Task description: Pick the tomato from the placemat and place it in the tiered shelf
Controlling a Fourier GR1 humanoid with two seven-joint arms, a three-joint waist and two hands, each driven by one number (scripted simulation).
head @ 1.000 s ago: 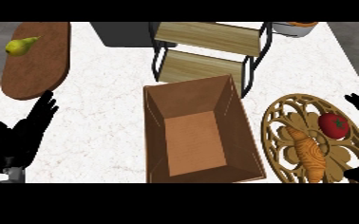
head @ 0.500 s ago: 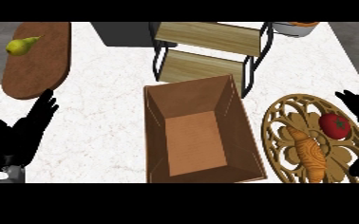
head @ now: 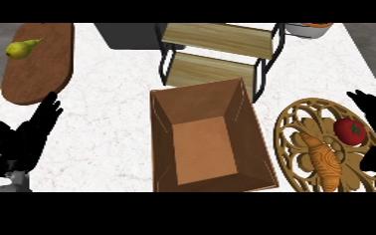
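Here, nearest to us, our left hand [head: 29, 134] shows at the lower left over the white marbled desk [head: 110, 129], its black fingers straight and spread apart, holding nothing. At the right edge our right hand [head: 365, 104] comes in beside the round openwork woven placemat [head: 297, 124]; only its fingertips show, pointing up and apart, and they touch nothing that we can see. On that placemat lie the golden-brown croissant [head: 325, 159] and, just beyond and to the right of it, the round red tomato [head: 350, 131] with its green stalk, close to our right hand but apart from it. In the middle of the desk stands the open brown cardboard box [head: 209, 139], between the two hands. Beyond the box stands the tiered shelf with pale wooden boards and a black metal frame [head: 217, 55]. At the far left lies the oval dark wooden board [head: 40, 69] carrying a yellow-green pear [head: 20, 48]. At the far right we see a white bowl [head: 308, 29], cut by the upper edge.
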